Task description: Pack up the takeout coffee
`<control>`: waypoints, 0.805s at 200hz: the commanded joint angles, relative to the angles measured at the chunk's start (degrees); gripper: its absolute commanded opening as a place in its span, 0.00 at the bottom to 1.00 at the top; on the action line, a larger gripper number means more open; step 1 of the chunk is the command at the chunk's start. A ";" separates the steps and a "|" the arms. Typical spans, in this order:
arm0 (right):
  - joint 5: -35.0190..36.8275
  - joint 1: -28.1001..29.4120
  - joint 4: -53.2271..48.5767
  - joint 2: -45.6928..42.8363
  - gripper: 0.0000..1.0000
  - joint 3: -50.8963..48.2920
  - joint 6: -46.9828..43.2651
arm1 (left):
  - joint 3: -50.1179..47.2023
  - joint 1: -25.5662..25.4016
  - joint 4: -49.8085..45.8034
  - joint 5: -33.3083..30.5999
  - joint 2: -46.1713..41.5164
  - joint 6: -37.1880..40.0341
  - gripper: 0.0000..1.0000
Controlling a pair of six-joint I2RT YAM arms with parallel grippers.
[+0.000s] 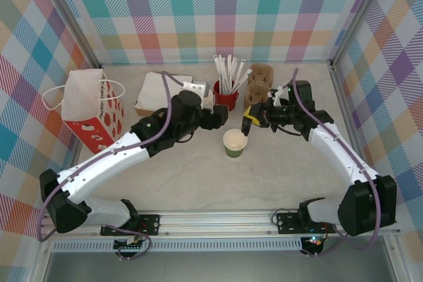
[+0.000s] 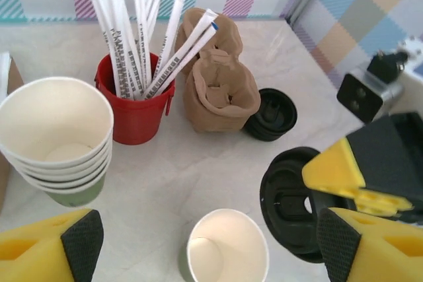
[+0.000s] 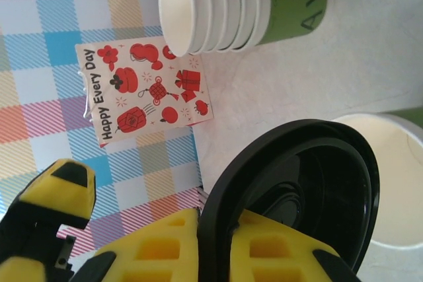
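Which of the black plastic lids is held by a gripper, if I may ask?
The round black plastic lid clamped in the right gripper; the other lids lie stacked beside the brown cardboard sleeves.

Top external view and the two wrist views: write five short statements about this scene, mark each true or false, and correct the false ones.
1. The small green paper cup has its lid on. False: it stands open on the table.
2. The right pincer is shut on a round black plastic lid. True.
3. The left pincer grips the red plastic cup. False: it is open and holds nothing.
4. White wrapped straws stand in the red plastic cup. True.
5. The red-and-white paper gift bag lies flat. False: it stands upright at the left of the table.
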 commanded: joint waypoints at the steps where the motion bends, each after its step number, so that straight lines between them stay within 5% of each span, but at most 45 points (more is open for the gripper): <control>1: -1.56 -0.22 8.89 -1.45 0.07 -1.98 -3.91 | -1.38 1.86 0.79 8.14 -0.65 -12.98 0.88; 73: -6.02 -0.18 22.43 -2.59 0.07 -5.87 -5.43 | -3.20 7.93 3.02 18.80 0.61 -40.73 0.91; 161: -7.01 2.01 33.31 -4.35 0.08 -10.32 -5.16 | -4.59 8.30 12.84 26.59 6.35 -55.22 0.92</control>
